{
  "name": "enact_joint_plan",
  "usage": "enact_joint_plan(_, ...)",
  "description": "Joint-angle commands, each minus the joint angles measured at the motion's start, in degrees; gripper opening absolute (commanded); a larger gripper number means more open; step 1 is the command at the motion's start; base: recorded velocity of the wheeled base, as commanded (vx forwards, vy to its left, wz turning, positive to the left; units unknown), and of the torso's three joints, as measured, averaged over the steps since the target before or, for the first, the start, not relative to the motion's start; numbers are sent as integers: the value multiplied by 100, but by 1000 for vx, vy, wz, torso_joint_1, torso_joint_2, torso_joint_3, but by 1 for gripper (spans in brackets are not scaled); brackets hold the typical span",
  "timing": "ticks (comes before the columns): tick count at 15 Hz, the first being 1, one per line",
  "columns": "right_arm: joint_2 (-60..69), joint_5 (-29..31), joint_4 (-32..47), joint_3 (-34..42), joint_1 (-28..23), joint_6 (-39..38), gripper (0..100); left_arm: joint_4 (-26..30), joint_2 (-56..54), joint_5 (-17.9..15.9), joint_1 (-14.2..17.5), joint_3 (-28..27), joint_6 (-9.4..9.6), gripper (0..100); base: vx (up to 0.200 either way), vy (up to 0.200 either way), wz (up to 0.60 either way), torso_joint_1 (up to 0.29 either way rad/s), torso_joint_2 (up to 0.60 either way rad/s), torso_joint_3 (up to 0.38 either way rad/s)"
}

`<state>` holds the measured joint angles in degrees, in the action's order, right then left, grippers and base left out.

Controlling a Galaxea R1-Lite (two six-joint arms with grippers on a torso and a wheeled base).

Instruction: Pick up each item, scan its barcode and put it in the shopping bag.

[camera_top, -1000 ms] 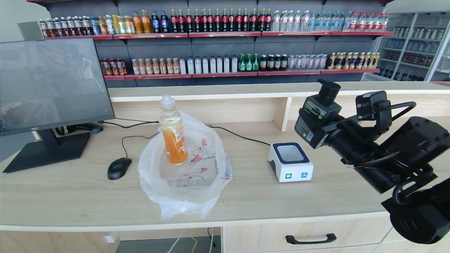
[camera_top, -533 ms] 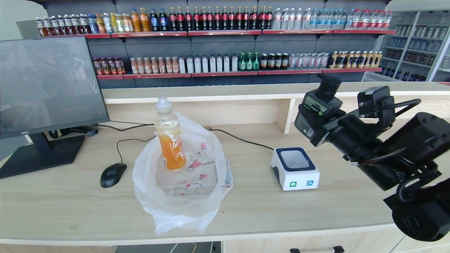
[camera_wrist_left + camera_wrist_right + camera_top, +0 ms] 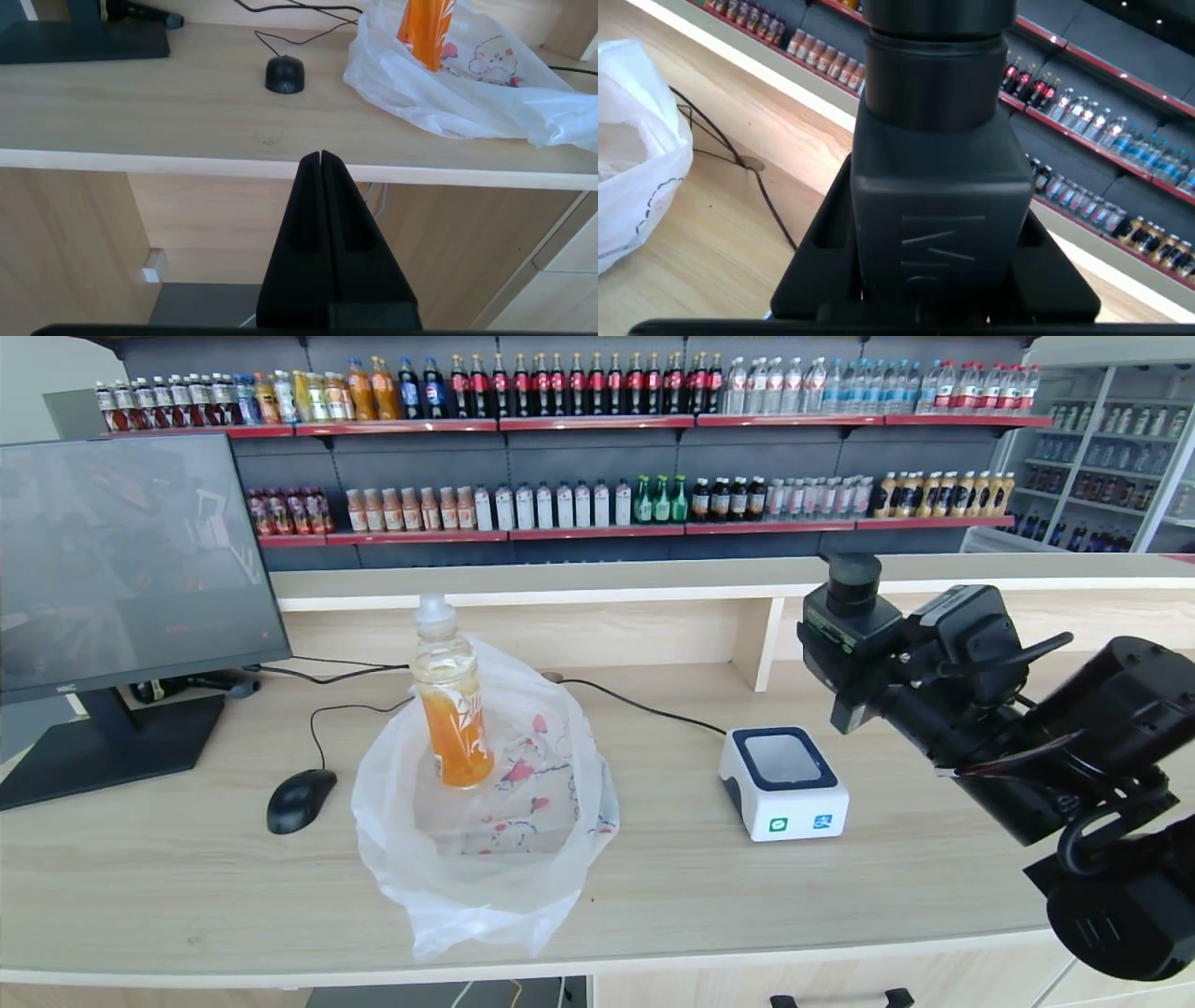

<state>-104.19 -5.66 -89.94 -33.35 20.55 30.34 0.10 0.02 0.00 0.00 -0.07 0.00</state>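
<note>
Counter [image 3: 187, 877]: labelled black bottle [image 3: 840, 625] in right pincer [image 3: 876, 674]

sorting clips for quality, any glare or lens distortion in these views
head view: the monitor mirrors the room, the shelves bow slightly toward the edges; left wrist view: even light on the counter, no glare; right wrist view: soft sheen on the dark bottle.

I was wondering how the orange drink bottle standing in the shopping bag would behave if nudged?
The orange drink bottle is tall, narrow and upright, so it would probably tip rather than slide. It looks mostly full, so likely fairly heavy for its size. The shopping bag around it is thin and floppy, so it would hardly steady it.
</note>
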Motion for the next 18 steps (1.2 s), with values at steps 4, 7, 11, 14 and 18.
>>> enact_joint_plan(4, -339, -304, -6, 66, 344, 824, 0, -1, -2, 0, 0, -1, 0, 0, 0, 0, 0, 0, 0, 0)
enact_joint_plan(7, -453, -612, -6, 189, 353, 1220, 0, -1, -2, 0, 0, -1, 0, 0, 0, 0, 0, 0, 0, 0)
enact_joint_plan(11, -813, -1412, -6, 75, 291, 1633, 0, -1, -2, 0, 0, -1, 0, 0, 0, 0, 0, 0, 0, 0)
enact_joint_plan(14, -857, -1596, -6, 101, 168, 1800, 0, -1, -2, 0, 0, -1, 0, 0, 0, 0, 0, 0, 0, 0)
enact_joint_plan(18, -892, -2045, -6, 162, -95, 2063, 0, -1, -2, 0, 0, -1, 0, 0, 0, 0, 0, 0, 0, 0)
